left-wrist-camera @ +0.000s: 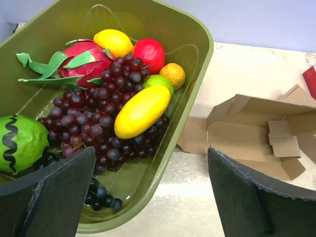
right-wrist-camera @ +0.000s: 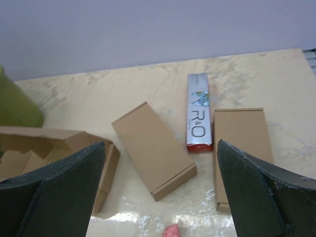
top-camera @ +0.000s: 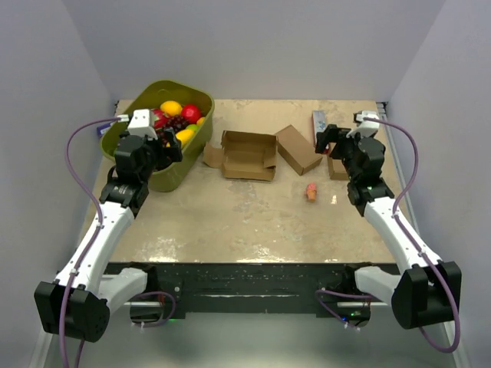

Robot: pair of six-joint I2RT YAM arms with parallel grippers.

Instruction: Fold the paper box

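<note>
A scuffed beige table (top-camera: 230,222) sits between pale grey walls. The paper box (top-camera: 247,155) lies open toward the far side, lid and flaps splayed, just right of a green tub (top-camera: 188,175) (grapes (left-wrist-camera: 94,118) piled inside among other fruit). The left gripper (left-wrist-camera: 153,182) hovers over the tub's near rim, jaws spread wide and empty. The right gripper (right-wrist-camera: 160,190) hangs equally wide and holds nothing, above a closed brown box (right-wrist-camera: 153,148) and a white-and-red carton (right-wrist-camera: 198,111).

I work in a robot lab cell: plain pale walls (top-camera: 253,46) box in a stained tabletop (top-camera: 230,222), purple cables (top-camera: 67,149) loop above a black mounting rail (top-camera: 245,280), and a green tub (top-camera: 175,175) holds plastic-looking fruit (top-camera: 171,108).
</note>
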